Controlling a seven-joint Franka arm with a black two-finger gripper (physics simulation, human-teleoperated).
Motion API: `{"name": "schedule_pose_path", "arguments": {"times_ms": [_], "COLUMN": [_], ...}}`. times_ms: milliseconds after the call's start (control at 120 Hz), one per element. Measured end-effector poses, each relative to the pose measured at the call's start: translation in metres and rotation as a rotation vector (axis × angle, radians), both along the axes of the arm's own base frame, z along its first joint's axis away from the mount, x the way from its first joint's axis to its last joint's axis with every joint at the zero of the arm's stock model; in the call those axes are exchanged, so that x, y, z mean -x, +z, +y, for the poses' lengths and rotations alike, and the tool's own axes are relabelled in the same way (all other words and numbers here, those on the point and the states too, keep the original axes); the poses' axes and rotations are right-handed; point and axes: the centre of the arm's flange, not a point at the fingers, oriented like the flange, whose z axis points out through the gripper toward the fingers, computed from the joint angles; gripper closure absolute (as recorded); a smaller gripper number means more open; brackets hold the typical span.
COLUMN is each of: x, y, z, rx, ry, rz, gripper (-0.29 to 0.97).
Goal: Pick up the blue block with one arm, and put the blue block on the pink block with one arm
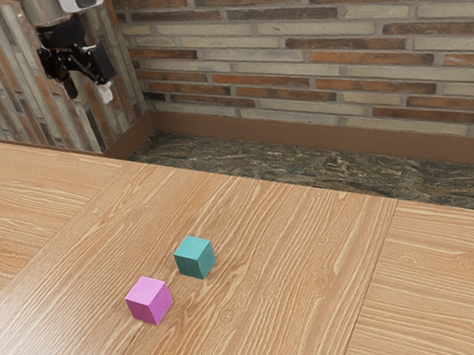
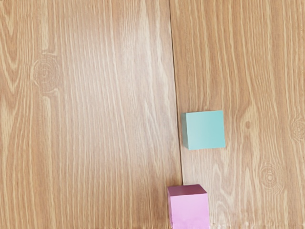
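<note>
woodgrain tabletop (image 1: 312, 246), teal cube (image 1: 194, 257), pink cube (image 1: 149, 300)

The wood-grain table (image 1: 334, 294) carries two blocks, near each other but apart: a teal block (image 1: 194, 257) and, toward the exterior view's left, a pink block (image 1: 149, 300).

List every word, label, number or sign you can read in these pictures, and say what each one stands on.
None: there is no readable text anywhere.
The blue block, the pink block, the table, the brick wall and the gripper all show plain surfaces, with no writing, numbers or signs.
</note>
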Motion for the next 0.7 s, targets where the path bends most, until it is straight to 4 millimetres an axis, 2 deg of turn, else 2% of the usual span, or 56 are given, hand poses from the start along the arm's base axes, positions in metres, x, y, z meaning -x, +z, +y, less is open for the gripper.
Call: {"name": "schedule_pose_path", "arguments": {"times_ms": [225,258,275,308,333,358,392,425,475,542,575,617,675,700], "x": [0.004,0.005,0.008,0.021,0.028,0.027,0.016,-0.005,-0.040,-0.094,-0.118,-0.138,-0.156,-0.165], "y": [-0.003,0.002,0.017,0.075,0.101,0.110,0.104,0.081,0.037,-0.049,-0.098,-0.142,-0.184,-0.208], "z": [-0.009,-0.011,-0.016,-0.035,-0.046,-0.053,-0.064,-0.069,-0.057,-0.020,-0.014,-0.017,-0.023,-0.023], "rx": [0.037,0.029,0.014,-0.037,-0.064,-0.088,-0.118,-0.153,-0.194,-0.169,-0.136,-0.093,-0.053,-0.034], "ry": [-0.196,-0.219,-0.239,-0.289,-0.309,-0.305,-0.287,-0.253,-0.182,-0.072,-0.042,-0.023,0.003,0.016], "rz": [0.030,0.027,0.002,-0.108,-0.165,-0.187,-0.181,-0.152,-0.107,-0.050,-0.029,-0.023,-0.031,-0.031], "gripper": [0.00,0.00,0.00,0.00,0.00,0.00,0.00,0.00,0.00,0.00,0.00,0.00,0.00,0.00]}}
